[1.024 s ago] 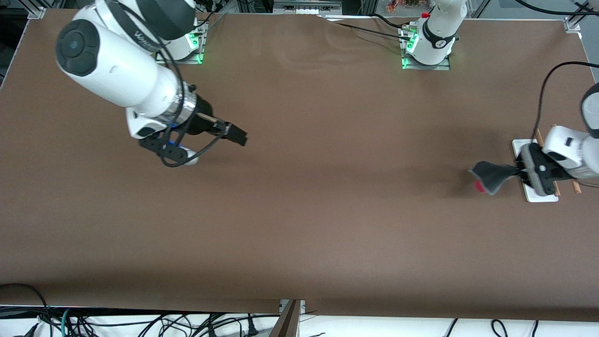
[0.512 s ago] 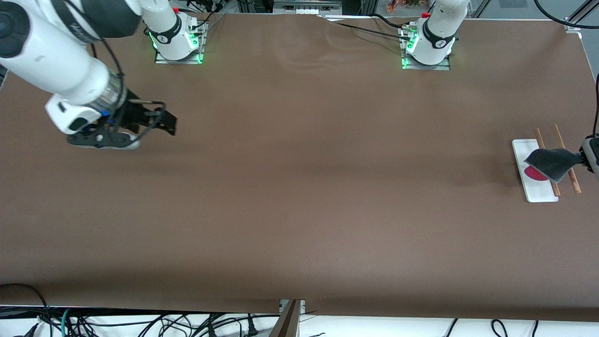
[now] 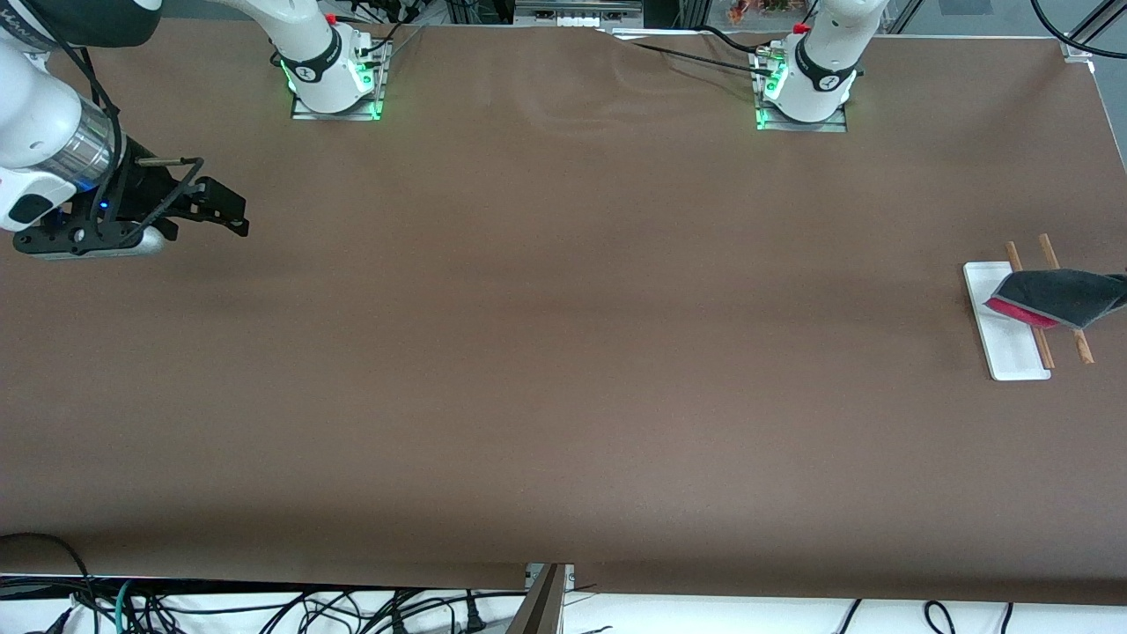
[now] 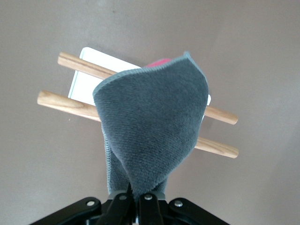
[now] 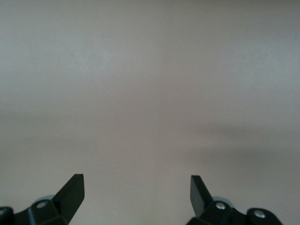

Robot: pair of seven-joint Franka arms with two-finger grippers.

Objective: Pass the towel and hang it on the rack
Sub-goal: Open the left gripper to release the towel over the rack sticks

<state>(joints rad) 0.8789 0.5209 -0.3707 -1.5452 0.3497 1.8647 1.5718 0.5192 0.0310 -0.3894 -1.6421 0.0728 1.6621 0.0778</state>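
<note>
The towel [image 3: 1057,298], dark grey with a red-pink edge showing, lies draped over the rack's two wooden rods [image 3: 1081,345] above the white base [image 3: 1004,348] at the left arm's end of the table. In the left wrist view my left gripper [image 4: 138,202] is shut on the towel [image 4: 154,126], which drapes across both rods [image 4: 65,103] above the base [image 4: 89,61]. The left gripper itself is outside the front view. My right gripper [image 3: 231,211] is open and empty over bare table at the right arm's end; it also shows in the right wrist view [image 5: 137,182].
The brown table cover [image 3: 563,352] stretches between the arms. Both arm bases [image 3: 335,79] stand along the table's edge farthest from the front camera. Cables hang below the edge nearest to that camera.
The left arm carried the towel from beside the rack to over its rods and left the front view. The right arm drew back toward its end of the table.
</note>
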